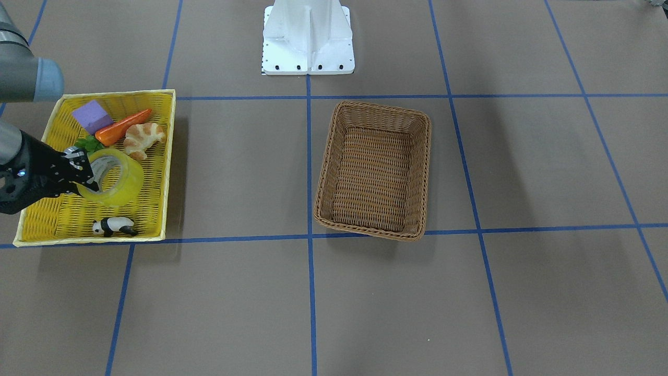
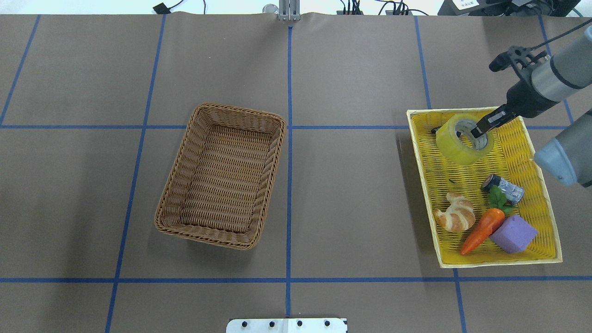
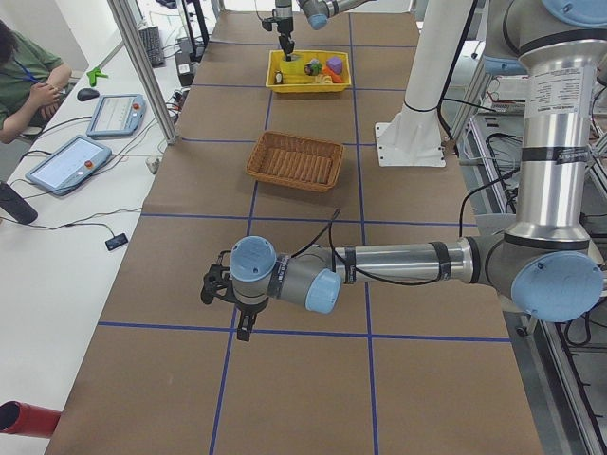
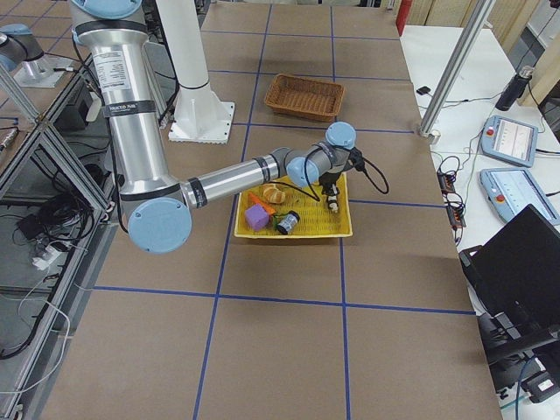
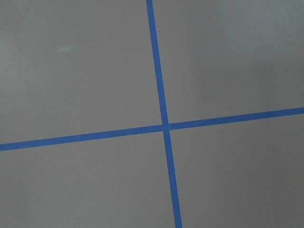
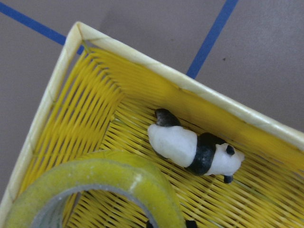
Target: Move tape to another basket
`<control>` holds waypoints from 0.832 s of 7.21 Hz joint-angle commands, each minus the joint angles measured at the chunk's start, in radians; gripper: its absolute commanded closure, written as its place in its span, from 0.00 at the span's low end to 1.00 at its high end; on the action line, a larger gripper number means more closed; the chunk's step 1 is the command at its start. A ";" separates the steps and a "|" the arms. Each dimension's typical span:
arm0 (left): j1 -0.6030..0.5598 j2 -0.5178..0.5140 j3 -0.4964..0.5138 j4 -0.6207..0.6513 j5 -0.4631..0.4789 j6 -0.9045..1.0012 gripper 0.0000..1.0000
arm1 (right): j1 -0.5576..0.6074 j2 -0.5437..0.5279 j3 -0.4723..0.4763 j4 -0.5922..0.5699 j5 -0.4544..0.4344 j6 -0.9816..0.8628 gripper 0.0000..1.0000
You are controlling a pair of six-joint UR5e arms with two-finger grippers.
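Observation:
The tape [image 1: 125,185] is a yellow-green roll, tilted in the yellow tray's end away from the robot; it also shows in the overhead view [image 2: 455,145] and the right wrist view [image 6: 109,173]. My right gripper [image 1: 87,175] is shut on its wall, one finger inside the ring and one outside, as the overhead view [image 2: 481,134] also shows. The brown wicker basket [image 1: 373,169] stands empty near the table's middle [image 2: 222,175]. My left gripper [image 3: 226,301] hangs over bare table far from both; I cannot tell whether it is open or shut.
The yellow tray [image 2: 423,185] also holds a toy panda [image 6: 190,147], a croissant [image 2: 455,213], a carrot [image 2: 481,230], a purple block [image 2: 513,233] and a silver cylinder [image 2: 504,188]. The robot's white base [image 1: 308,36] stands behind the basket.

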 commanded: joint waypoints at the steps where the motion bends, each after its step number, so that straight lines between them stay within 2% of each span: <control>1: 0.000 -0.031 -0.010 -0.070 0.005 -0.093 0.02 | 0.028 0.007 0.082 0.008 0.019 0.169 1.00; 3: 0.000 -0.028 -0.011 -0.377 0.002 -0.423 0.02 | 0.027 0.035 0.194 0.017 0.015 0.448 1.00; 4: 0.002 -0.024 -0.007 -0.552 -0.003 -0.596 0.02 | 0.025 0.040 0.214 0.082 0.008 0.557 1.00; 6: 0.066 -0.024 -0.005 -0.865 -0.001 -1.044 0.02 | 0.017 0.038 0.169 0.376 0.007 0.882 1.00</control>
